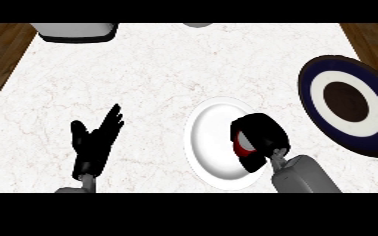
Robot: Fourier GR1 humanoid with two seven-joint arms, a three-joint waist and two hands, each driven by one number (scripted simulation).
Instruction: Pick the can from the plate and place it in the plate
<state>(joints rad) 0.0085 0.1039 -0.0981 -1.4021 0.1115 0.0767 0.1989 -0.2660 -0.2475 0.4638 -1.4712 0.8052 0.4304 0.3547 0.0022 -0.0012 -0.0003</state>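
The robot's right hand is curled over the right half of the plain white round plate, and a small patch of red shows between its fingers and thumb. That patch looks like the red can, mostly hidden, so the hand appears to be closed around the can while it sits on or just above the white plate. The step in hand reads as the grasp before the lift.

To do it well, the fingers should be fully wrapped before any rise, since so little of the can is visible that its tilt cannot be judged. The lift should go straight up from the white plate, so that the can clears the rim without dragging the plate across the pale marbled surface. The carry then runs to the right of the white plate, toward the dark blue plate with a white ring and brown centre, and the can should be lowered onto that brown centre rather than near the rim.

The robot's left hand rests open to the left of the white plate, fingers up, holding nothing.

By count: two plates, one can, two hands. Beyond the white plate, at the far edge, sits one grey-and-black object and one small grey shape, both cut off.
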